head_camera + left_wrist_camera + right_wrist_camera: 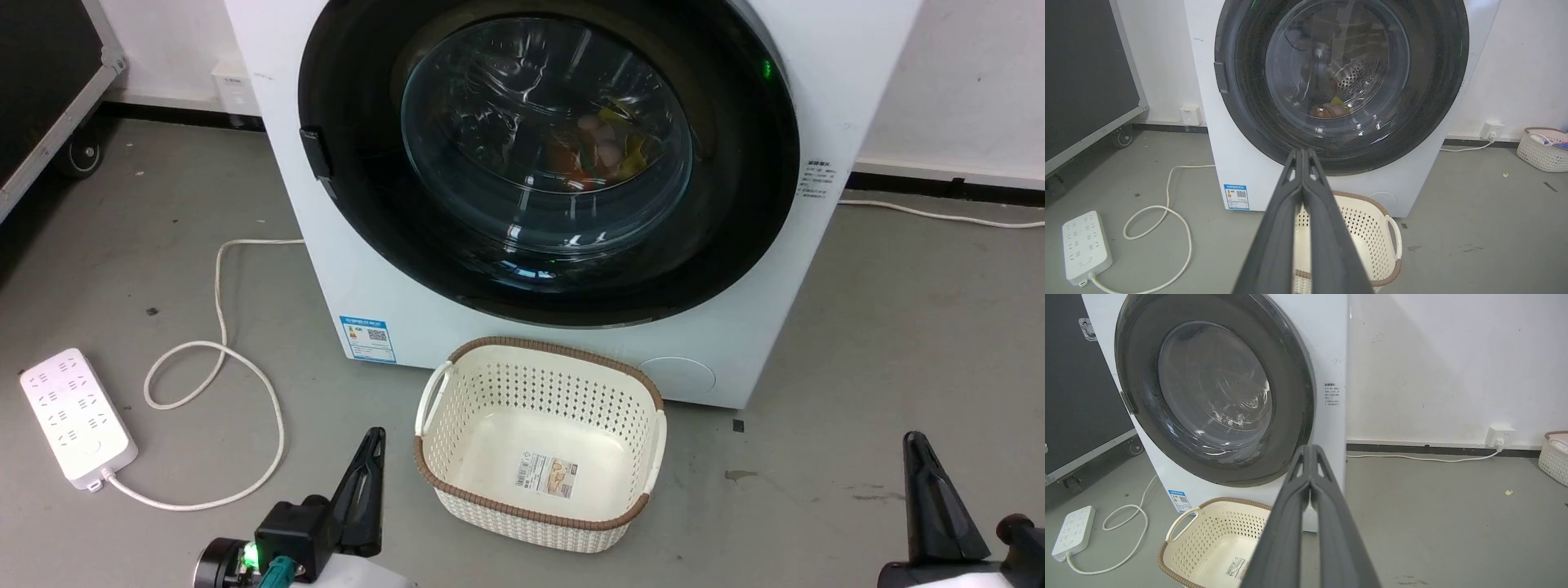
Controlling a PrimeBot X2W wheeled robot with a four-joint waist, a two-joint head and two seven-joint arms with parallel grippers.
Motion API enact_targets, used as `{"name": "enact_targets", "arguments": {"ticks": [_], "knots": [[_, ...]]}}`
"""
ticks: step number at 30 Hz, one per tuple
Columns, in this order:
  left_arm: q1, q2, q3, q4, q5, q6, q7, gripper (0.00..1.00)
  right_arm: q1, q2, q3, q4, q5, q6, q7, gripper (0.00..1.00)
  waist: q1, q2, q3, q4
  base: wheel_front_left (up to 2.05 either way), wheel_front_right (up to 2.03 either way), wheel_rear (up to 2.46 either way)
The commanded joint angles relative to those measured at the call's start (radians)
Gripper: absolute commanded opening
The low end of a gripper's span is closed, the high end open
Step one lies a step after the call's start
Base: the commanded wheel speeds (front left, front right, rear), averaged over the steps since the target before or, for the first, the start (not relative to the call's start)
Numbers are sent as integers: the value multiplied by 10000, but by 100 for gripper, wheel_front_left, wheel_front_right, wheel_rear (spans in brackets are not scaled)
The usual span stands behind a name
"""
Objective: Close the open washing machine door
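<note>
The washing machine door point(735, 204), a wide glossy black ring around a clear domed glass, lies flat against the white machine front, with its latch tab on the left. Coloured items point(600, 151) show inside behind the glass. In the wrist views the door point(1445, 81) point(1294, 396) also sits flush with the front. My left gripper point(374, 434) hovers low at the lower left, shut and empty, short of the machine. My right gripper point(914, 441) is at the lower right, also shut on nothing. Both pairs of fingers point(1302, 152) point(1310, 448) are pressed together.
A cream perforated basket point(555, 347) with a brown rim stands on the grey floor right before the machine, between my grippers. A white power strip point(77, 416) and its looping cable point(220, 286) lie left. A wheeled black case point(41, 82) stands far left. Another basket point(1541, 151) sits far right.
</note>
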Motion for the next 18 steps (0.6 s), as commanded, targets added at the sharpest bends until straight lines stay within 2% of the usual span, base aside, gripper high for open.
{"name": "enact_targets", "arguments": {"ticks": [1,18], "knots": [[-1,2,19,-33,24,13,47,0,-26,1,22,-8,-29,0,49,0,0,0,2,-7,0,0,0],[-9,-1,181,-241,164,89,395,0,-176,7,203,-31,-209,-1,398,0,0,0,22,-86,0,0,0]]}}
